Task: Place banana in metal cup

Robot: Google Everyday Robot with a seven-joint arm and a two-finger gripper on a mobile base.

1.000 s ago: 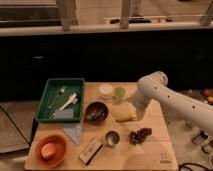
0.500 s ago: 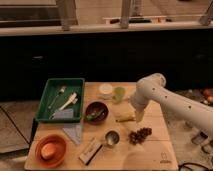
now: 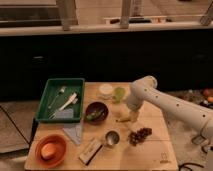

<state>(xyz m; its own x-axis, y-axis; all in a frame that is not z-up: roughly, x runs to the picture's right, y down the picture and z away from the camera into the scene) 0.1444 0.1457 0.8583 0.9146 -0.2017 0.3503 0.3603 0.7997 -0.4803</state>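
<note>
The small pale-yellow banana (image 3: 124, 118) lies on the wooden table (image 3: 150, 155), right of the dark brown bowl (image 3: 96, 112). The shiny metal cup (image 3: 111, 138) stands upright in front of the bowl, below and left of the banana. My gripper (image 3: 131, 113) hangs from the white arm (image 3: 165, 102), which reaches in from the right. It is directly over the banana's right end, just above it. It is not touching the banana.
A light green cup (image 3: 119, 93) and a white round lid (image 3: 105, 89) stand behind the banana. A green tray (image 3: 50, 102) with utensils is at the left, an orange bowl (image 3: 50, 149) front left. Dark grapes (image 3: 140, 134) lie near the cup, and a brown bar (image 3: 91, 150) beside it.
The arm has swung slightly left and the gripper has come down closer to the banana. The objects on the table have not moved.
</note>
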